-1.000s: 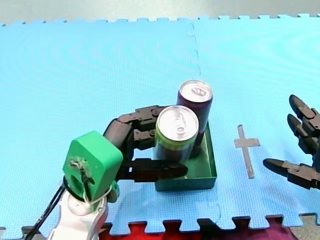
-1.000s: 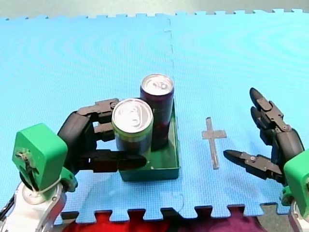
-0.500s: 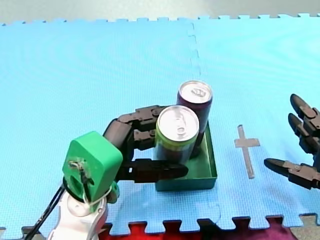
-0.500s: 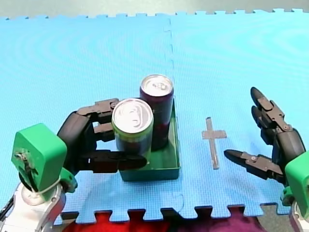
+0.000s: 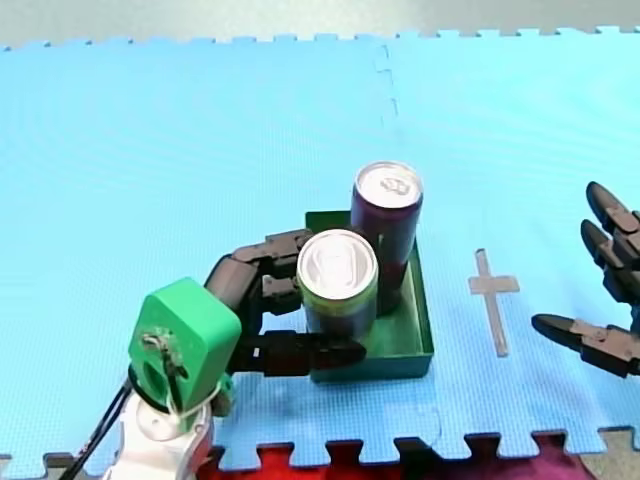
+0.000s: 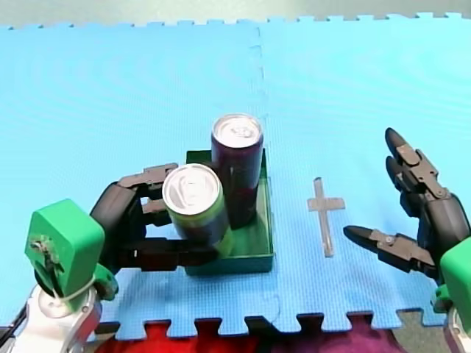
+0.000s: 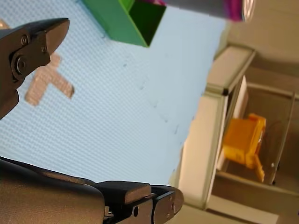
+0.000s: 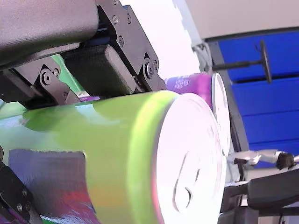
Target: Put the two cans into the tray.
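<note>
A dark green tray point(image 5: 425, 330) sits on the blue foam mat. A purple can point(image 5: 386, 232) stands upright in the tray's far part. My left hand point(image 5: 285, 320) is shut on a green can point(image 5: 337, 290), holding it upright low in the tray's near left part, right beside the purple can. The second wrist view shows this green can point(image 8: 117, 158) close up between the fingers point(image 8: 117, 51), with the purple can point(image 8: 196, 84) behind it. My right hand point(image 6: 408, 213) is out to the right of the tray, above the mat, holding nothing.
A grey tape cross point(image 5: 493, 300) is stuck on the mat between the tray and the right hand. The mat's toothed front edge point(image 5: 400, 445) runs just before the tray. The first wrist view shows the tray's corner point(image 7: 128, 21) and a shelf with an orange object point(image 7: 245, 142).
My left hand has lowered the green can down into the tray and drawn it slightly to the left. The purple can and the right hand have hardly moved.
</note>
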Motion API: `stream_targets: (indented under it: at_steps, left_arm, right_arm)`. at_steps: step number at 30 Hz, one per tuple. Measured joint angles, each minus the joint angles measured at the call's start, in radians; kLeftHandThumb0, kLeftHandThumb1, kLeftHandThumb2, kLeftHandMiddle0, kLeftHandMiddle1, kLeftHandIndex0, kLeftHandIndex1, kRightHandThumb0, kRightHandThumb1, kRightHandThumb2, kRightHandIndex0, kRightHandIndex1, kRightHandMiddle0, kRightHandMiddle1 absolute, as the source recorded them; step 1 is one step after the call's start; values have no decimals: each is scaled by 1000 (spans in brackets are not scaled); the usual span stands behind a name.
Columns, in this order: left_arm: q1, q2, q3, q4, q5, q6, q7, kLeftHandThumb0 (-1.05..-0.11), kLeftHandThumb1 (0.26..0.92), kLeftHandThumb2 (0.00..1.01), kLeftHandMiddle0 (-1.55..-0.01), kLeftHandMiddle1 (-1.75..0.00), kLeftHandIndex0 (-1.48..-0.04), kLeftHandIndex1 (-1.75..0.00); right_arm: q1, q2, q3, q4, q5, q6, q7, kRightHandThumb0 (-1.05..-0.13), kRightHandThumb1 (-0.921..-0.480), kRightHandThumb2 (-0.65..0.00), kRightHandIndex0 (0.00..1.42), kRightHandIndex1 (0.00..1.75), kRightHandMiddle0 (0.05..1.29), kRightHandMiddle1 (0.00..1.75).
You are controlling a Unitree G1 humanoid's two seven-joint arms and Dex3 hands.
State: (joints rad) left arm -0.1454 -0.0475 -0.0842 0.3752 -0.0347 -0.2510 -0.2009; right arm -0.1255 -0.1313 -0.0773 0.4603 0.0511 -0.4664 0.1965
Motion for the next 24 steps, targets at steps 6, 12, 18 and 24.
stream_targets:
  at_steps: [6,12,18,24]
  left_arm:
    - [0,-8,9,10,-16,-34,-16,-457,705,0,-1422,-2,-1260,0]
    - [1,-14,13,11,-23,-48,-21,-460,703,0,-1423,-2,-1261,0]
    - [5,-18,12,7,-24,-55,-21,-458,704,0,-1424,-1,-1261,0]
    - [7,-21,14,6,-32,-64,-28,-453,705,1,-1425,-1,-1261,0]
  right_arm:
    - [10,0,0,-29,1,16,0,-732,-689,0,218,0,247,1]
    - [14,-3,-1,-42,2,25,0,-737,-691,-1,212,0,247,0]
    - [18,-8,-2,-52,3,33,0,-741,-691,0,208,0,245,0]
    - [26,-9,-1,-72,2,43,-2,-749,-693,-1,205,0,243,0]
